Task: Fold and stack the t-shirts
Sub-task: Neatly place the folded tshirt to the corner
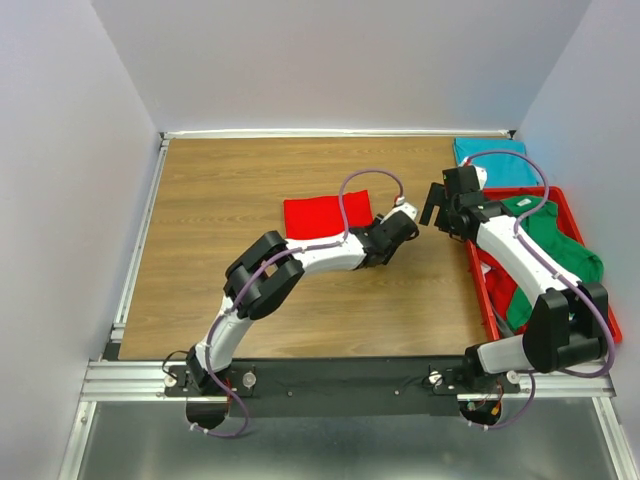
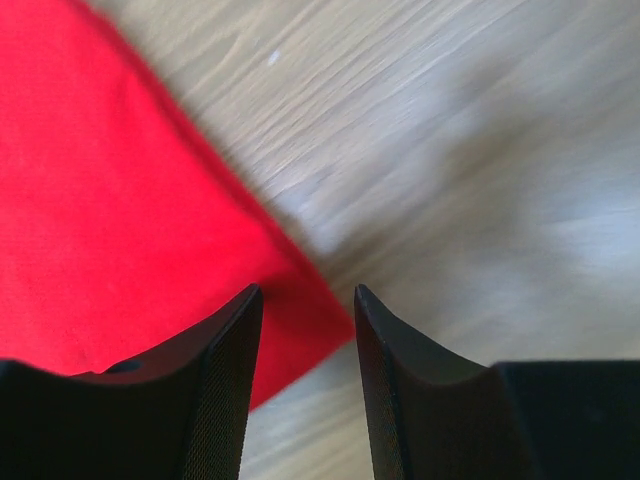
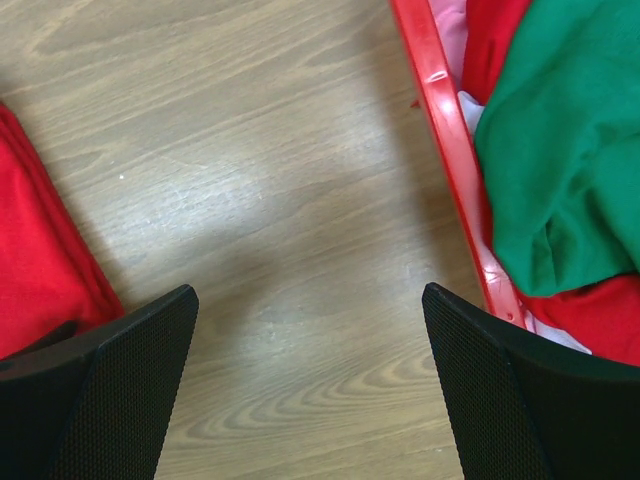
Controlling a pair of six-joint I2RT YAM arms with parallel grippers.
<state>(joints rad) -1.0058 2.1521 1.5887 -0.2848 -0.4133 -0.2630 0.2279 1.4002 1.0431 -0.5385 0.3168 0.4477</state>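
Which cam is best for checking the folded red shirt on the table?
Top external: nearly the whole folded red shirt shows as a flat rectangle. Left wrist gets only one corner; right wrist only an edge.

Lab robot cell: wood bench boxed by plain white panels beyond the left hand and right hand; aluminium rail carries arm bases.

A bright red t-shirt lies folded into a flat rectangle near the middle of the surface; a teal t-shirt lies folded flat at the far right corner; a green t-shirt sprawls crumpled in the tray, over more red cloth.
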